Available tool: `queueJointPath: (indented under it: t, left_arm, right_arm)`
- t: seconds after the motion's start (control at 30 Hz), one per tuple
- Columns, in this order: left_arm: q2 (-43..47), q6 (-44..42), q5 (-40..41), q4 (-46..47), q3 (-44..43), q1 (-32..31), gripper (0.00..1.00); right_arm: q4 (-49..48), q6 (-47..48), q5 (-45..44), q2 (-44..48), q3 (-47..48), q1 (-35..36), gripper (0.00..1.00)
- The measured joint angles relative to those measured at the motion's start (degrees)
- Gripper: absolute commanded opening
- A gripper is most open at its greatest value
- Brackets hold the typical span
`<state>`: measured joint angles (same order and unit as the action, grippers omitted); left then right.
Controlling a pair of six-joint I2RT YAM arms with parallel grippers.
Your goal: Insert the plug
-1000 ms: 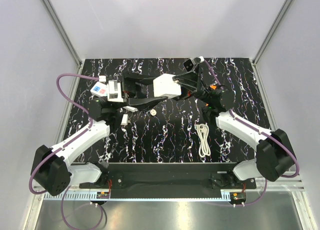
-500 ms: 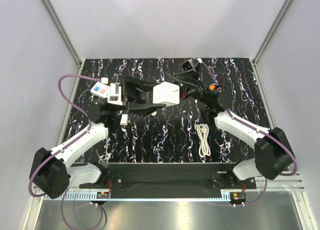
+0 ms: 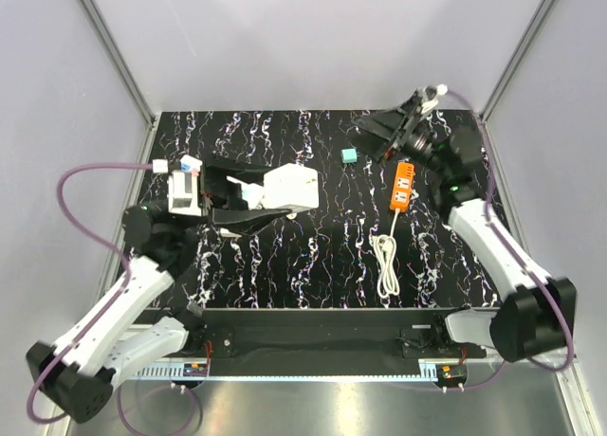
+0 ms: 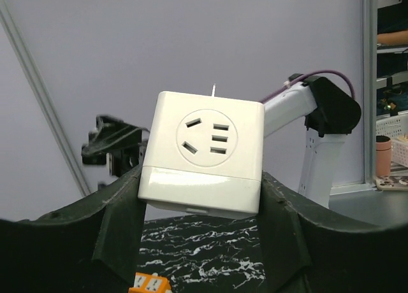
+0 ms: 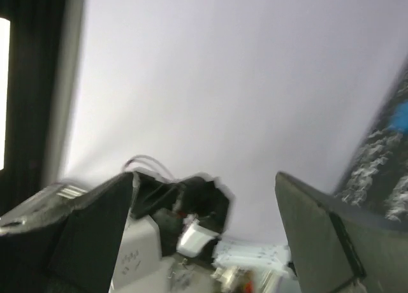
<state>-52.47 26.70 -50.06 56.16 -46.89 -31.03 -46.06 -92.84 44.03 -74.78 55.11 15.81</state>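
Left claw (image 3: pixel 268 195), stretched level above the desk (image 3: pixel 313 261), grips the plug (image 4: pixel 203 154); right claw (image 3: pixel 374 138) hangs high, wide apart, its view blurred.

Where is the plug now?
In the top view, the plug is left of centre, clamped in the left gripper, well left of the orange power strip.

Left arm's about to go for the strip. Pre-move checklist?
1. Plug clamped in left gripper: ok, a finger on each side.
2. Pins facing the strip: cannot tell; only one pin tip shows behind the plug.
3. Plug over the strip: not ok, it is well to the strip's left.
4. Strip flat, sockets up: ok.
5. Right gripper open and empty: ok.
6. Teal cube clear of the path: cannot tell; it sits between plug and strip, farther back.
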Motion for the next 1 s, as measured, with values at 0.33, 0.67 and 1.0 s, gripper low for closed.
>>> queueJointPath:
  t: [0.33, 0.67, 1.0]
  left_arm:
    - [-0.44, -6.86, 0.48, -49.55, -19.34, 1.53, 0.0]
    - [-6.88, -0.7, -6.12, -62.49, -20.0, 1.97, 0.0]
    - [-8.7, 4.76, -9.42, -59.17, -20.13, 1.97, 0.0]
  right_arm:
    - [57.55, 67.52, 2.91, 13.66, 26.86, 1.2, 1.0]
    - [70.84, 84.83, 11.32, 13.86, 25.77, 11.56, 1.0]
    - [68.98, 83.73, 8.52, 10.64, 23.74, 16.61, 1.0]
